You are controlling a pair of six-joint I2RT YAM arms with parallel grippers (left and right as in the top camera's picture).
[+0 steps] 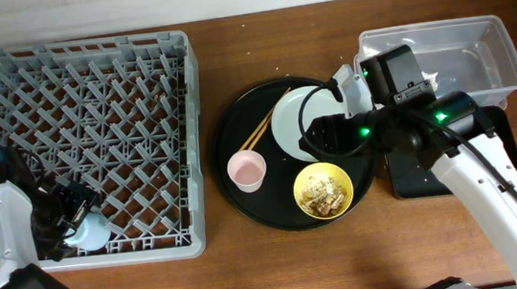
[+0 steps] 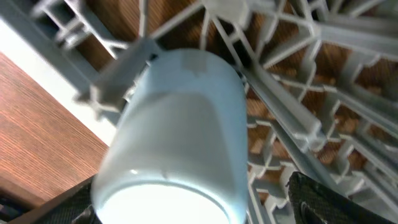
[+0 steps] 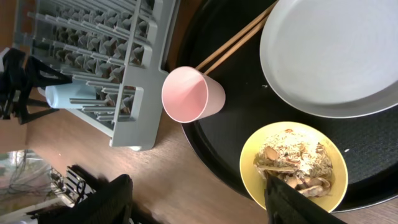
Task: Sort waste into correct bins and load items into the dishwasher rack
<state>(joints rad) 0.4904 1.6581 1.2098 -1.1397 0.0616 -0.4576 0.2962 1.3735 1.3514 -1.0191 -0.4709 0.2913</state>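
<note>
The grey dishwasher rack (image 1: 79, 86) fills the left. A blue cup (image 1: 88, 232) lies at the middle of its front edge; in the left wrist view the blue cup (image 2: 180, 137) lies between my left gripper's (image 2: 205, 211) open fingers, with a gap on the right side. The round black tray (image 1: 237, 127) holds the pale plate (image 1: 285, 122), chopsticks (image 1: 266, 124), pink cup (image 1: 246, 171) and yellow bowl (image 1: 323, 192) of food scraps (image 3: 292, 155). My right gripper (image 3: 199, 205) is open and empty above the pale plate. The brown wrapper is out of view.
The clear tub (image 1: 479, 44) stands at the back right with something white (image 1: 430, 78) inside. The black rectangular tray (image 1: 506, 138) lies in front of it, mostly under my right arm. The rack's right wall is beside the pink cup (image 3: 189, 96).
</note>
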